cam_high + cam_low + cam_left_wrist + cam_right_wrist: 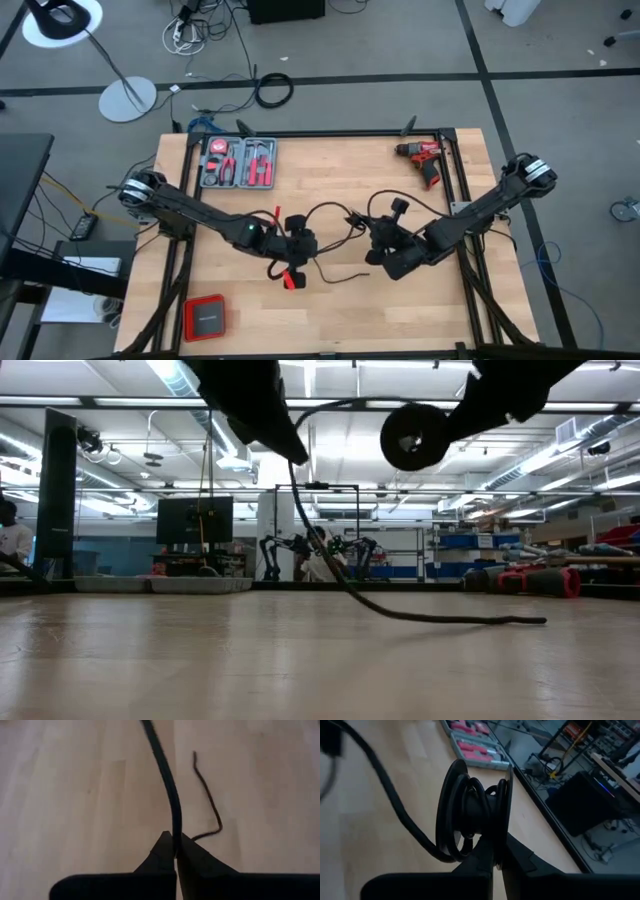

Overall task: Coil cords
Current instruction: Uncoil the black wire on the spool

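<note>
The cord (pixel 170 795) is pinched in the clenched left gripper (pixel 175 851) above mid-bench (pixel 400 310) — its tail trails on the wood. The right gripper (pixel 497 862) is clamped on the wound end, on a spool (pixel 470 810).

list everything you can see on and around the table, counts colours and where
cord: 1, black, mid-table, lifted between both claws, loose end trailing on the wood
spool: 1, black, cord wound on it, in the right claw
tool kit: 1, grey case with red-handled tools, far left of the table
drill: 1, red and black, far right of the table
flat box: 1, red with dark top, near left corner
cable ring: 1, black, on the floor beyond the table
lamp: 1, white, floor beyond the far left
left claw: shut on the cord
right claw: shut on the spool
</note>
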### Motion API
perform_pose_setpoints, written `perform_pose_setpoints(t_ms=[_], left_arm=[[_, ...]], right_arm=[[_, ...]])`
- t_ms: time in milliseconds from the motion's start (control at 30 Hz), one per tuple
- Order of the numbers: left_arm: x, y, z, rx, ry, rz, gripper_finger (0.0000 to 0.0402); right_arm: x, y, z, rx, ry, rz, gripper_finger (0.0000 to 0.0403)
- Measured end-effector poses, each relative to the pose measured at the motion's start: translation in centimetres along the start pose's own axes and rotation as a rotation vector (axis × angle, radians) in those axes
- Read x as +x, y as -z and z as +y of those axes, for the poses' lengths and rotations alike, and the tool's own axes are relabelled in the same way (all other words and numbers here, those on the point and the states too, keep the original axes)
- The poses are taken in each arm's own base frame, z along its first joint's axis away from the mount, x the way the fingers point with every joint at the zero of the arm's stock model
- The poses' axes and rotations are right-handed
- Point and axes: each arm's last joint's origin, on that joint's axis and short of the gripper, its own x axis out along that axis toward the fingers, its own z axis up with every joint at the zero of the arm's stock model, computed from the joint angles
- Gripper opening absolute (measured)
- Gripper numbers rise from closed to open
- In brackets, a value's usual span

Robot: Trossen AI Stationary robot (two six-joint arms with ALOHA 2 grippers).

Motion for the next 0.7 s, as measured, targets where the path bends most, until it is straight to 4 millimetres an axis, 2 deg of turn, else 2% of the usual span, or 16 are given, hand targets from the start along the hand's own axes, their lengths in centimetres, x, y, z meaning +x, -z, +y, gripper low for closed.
perform_pose_setpoints(t_ms=[133, 367, 467, 600, 700], left_arm=[[0.5, -0.2, 0.0, 0.069, -0.038, -0.026, 0.0027], [0.7, -0.1, 0.4, 0.062, -0.066, -0.018, 0.0138], [0.6, -0.1, 0.3, 0.038, -0.055, -0.018, 0.0172], [1.0, 0.3, 0.4, 0.021, -0.078, 0.015, 0.0186], [1.2, 0.2, 0.5, 0.008, -0.107, -0.023, 0.0185]], right_arm=[[-0.6, -0.2, 0.3, -0.013, -0.023, -0.024, 0.0013], [-1.3, 0.1, 0.5, -0.047, -0.014, -0.037, 0.0013], [-1.6, 0.0, 0.3, -0.044, -0.005, -0.051, 0.0013], [-2.4, -0.3, -0.2, -0.023, -0.010, -0.076, 0.0013], [-2.9, -0.5, -0.4, -0.008, -0.023, -0.090, 0.0013]])
